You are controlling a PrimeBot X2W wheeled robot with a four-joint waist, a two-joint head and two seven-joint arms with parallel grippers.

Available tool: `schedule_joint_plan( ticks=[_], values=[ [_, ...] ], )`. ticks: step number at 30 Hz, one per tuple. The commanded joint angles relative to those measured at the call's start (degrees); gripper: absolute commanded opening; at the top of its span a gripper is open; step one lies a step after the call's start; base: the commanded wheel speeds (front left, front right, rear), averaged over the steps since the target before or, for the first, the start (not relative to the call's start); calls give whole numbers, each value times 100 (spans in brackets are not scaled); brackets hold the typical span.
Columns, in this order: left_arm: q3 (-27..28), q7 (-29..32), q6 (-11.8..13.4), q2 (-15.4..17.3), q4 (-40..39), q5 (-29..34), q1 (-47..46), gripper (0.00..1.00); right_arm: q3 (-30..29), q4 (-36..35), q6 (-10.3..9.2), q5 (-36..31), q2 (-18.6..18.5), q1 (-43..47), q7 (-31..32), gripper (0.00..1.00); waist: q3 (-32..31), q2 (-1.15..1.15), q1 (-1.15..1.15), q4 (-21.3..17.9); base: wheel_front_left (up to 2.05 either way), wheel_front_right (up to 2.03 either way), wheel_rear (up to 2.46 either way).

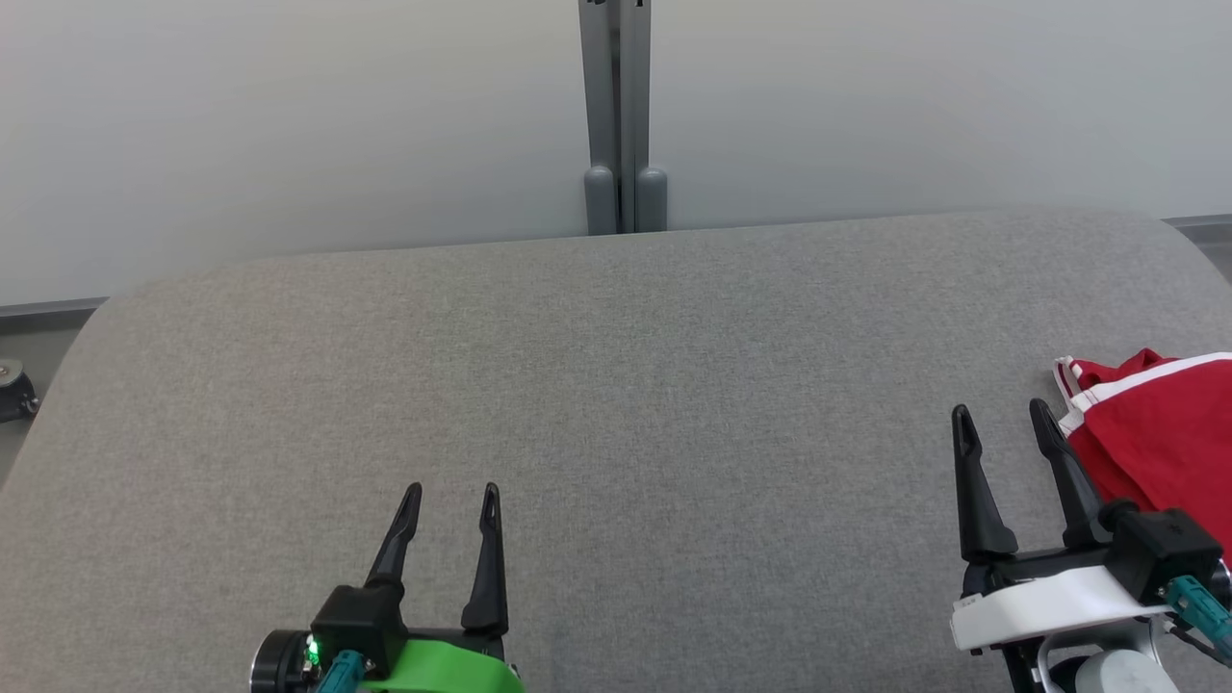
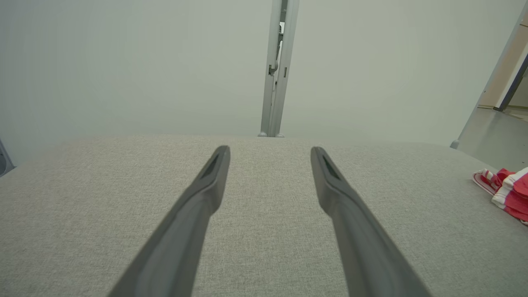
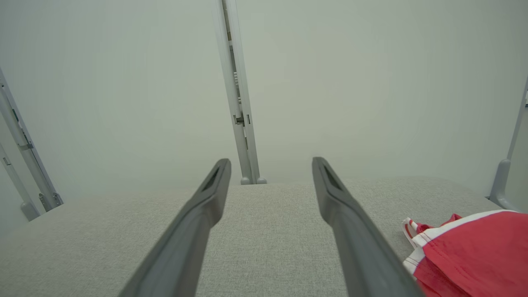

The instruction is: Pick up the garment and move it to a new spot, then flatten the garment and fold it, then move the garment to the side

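Hanging spread wide above the grey cushion: left gripper, right gripper. Lying bunched just beside the right one: red white-trimmed garment.

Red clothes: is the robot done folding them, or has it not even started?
Nothing looks surely done: the red garment lies bunched at the right edge of the grey padded surface, and I cannot tell whether it is folded. Nothing is in hand: the left gripper and right gripper are both open and empty, the right one just beside the cloth. Possibly everything is left: picking it up, flattening, folding, moving aside.
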Motion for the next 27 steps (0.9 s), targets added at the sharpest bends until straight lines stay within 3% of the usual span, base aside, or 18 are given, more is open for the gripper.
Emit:
schedule_joint_plan(
  ticks=[1, 7, 23, 24, 27],
  values=[
    [15, -1, -8, 22, -5, 51, 31, 100, 5, 4, -10, -11, 18, 35, -16, 100, 1, 0, 0, -4, 0, 0, 0],
    [82, -1, 32, 23, -129, -54, 54, 100, 32, 12, -10, -5, 28, 26, -16, 100, 7, 0, 0, -4, 0, 0, 0],
    [140, -1, -184, 22, -389, -160, 132, 100, 88, 55, -10, 6, 46, 0, -16, 100, 2, 0, 0, -11, 0, 0, 0],
    [118, 0, -178, -1, -365, -179, 51, 0, 93, 62, 0, 2, 47, 2, 0, 0, 1, 0, 0, -11, 0, 0, 0],
    [109, 4, -180, -1, -233, -220, 91, 0, 103, 190, 0, 38, 68, 63, 11, 0, 2, 0, 0, -12, 0, 0, 0]
  ],
)
